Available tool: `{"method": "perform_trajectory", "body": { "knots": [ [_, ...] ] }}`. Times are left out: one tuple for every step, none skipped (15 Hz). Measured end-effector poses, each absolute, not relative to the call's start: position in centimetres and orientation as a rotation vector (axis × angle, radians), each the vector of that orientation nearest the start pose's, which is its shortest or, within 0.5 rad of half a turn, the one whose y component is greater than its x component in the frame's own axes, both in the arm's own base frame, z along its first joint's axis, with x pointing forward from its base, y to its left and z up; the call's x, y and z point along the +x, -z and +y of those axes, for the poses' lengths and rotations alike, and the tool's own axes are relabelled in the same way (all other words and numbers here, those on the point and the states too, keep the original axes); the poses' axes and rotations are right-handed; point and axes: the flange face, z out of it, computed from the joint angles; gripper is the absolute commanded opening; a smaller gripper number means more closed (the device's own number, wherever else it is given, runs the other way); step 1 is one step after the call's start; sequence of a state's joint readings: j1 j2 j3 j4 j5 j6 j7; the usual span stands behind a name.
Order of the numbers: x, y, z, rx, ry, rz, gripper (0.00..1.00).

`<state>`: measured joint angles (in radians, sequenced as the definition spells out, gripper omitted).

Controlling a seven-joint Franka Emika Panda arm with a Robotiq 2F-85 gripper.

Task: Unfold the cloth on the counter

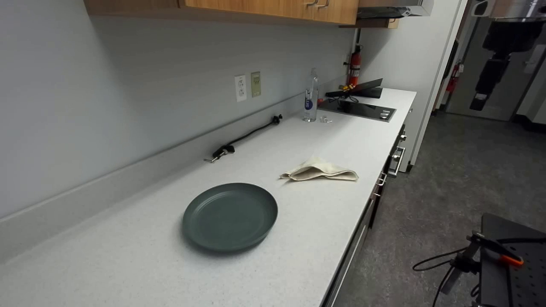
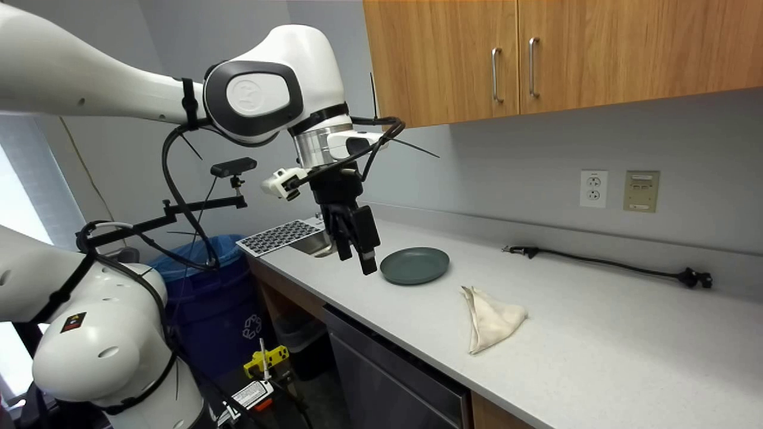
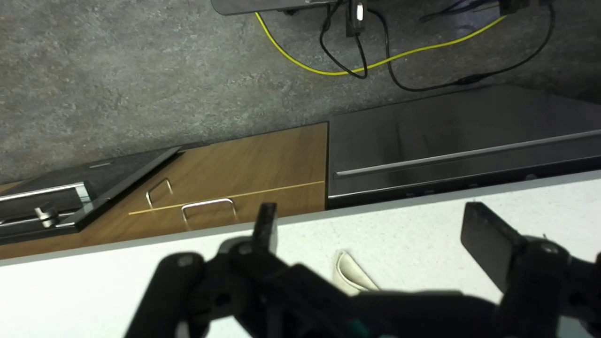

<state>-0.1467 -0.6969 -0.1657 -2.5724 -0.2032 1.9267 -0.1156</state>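
The cream-beige cloth lies folded and wrinkled on the white counter (image 1: 140,264), with a raised, open fold along one side. It shows in both exterior views (image 1: 320,171) (image 2: 493,319). In the wrist view only one corner of the cloth (image 3: 346,277) shows; the gripper body hides the rest. My gripper (image 3: 371,211) is open and empty, its two black fingers wide apart. In an exterior view the gripper (image 2: 359,262) hangs in the air near the counter's front edge, apart from the cloth. It also shows at the upper right of an exterior view (image 1: 478,102).
A round dark grey-green plate (image 1: 230,217) lies beside the cloth. A black clamp arm (image 2: 608,263) lies along the backsplash. A clear bottle (image 1: 311,100) and a black cooktop (image 1: 362,110) are farther along. Wooden cabinets (image 2: 441,59) hang above. A sink (image 2: 316,243) lies beyond the plate.
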Motion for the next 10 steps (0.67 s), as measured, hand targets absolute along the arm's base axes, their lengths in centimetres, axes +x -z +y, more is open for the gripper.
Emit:
{"method": "perform_trajectory", "body": {
  "knots": [
    [33.0, -48.6, -11.9, -3.217, 0.083, 0.142, 1.0],
    [33.6, -48.6, -11.5, -3.203, 0.123, 0.134, 1.0],
    [34.2, -48.6, -11.1, -3.191, 0.163, 0.126, 1.0],
    [34.7, -48.5, -10.8, -3.184, 0.197, 0.12, 1.0],
    [35.2, -48.3, -10.6, -3.182, 0.215, 0.116, 1.0],
    [35.4, -48.1, -10.5, -3.181, 0.218, 0.114, 1.0],
    [35.6, -48.0, -10.5, -3.181, 0.217, 0.112, 1.0],
    [35.6, -47.9, -10.5, -3.181, 0.215, 0.112, 1.0],
    [35.6, -47.9, -10.5, -3.181, 0.215, 0.112, 1.0],
    [35.6, -47.9, -10.5, -3.181, 0.215, 0.112, 1.0]
  ]
}}
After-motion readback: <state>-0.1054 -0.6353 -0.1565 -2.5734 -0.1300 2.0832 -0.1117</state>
